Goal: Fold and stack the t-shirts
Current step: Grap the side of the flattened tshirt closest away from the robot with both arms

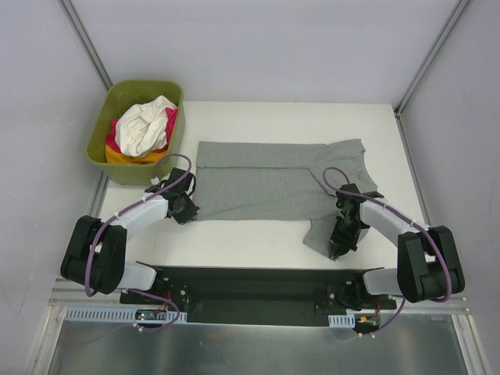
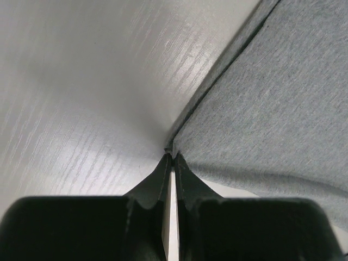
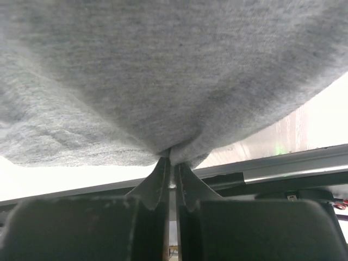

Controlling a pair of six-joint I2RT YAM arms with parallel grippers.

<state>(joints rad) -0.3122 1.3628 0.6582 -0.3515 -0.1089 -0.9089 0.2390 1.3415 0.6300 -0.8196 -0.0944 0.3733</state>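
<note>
A heather grey t-shirt (image 1: 266, 183) lies spread across the white table, its far edge folded over. My left gripper (image 1: 187, 209) is at the shirt's near left corner. In the left wrist view the gripper (image 2: 172, 156) is shut, its tips pinching the corner of the grey cloth (image 2: 272, 109). My right gripper (image 1: 336, 250) is at the shirt's near right flap. In the right wrist view the gripper (image 3: 171, 157) is shut on a bunched fold of the grey cloth (image 3: 163, 70), which hangs over it. A white shirt (image 1: 144, 125), a magenta-pink one (image 1: 171, 119) and an orange-yellow one (image 1: 125, 156) lie crumpled in the tub.
An olive-green plastic tub (image 1: 144, 83) stands at the far left corner of the table. The black base plate (image 1: 258, 281) of the arms runs along the near edge, with a metal rail (image 3: 293, 168) below it. Grey walls close in on both sides.
</note>
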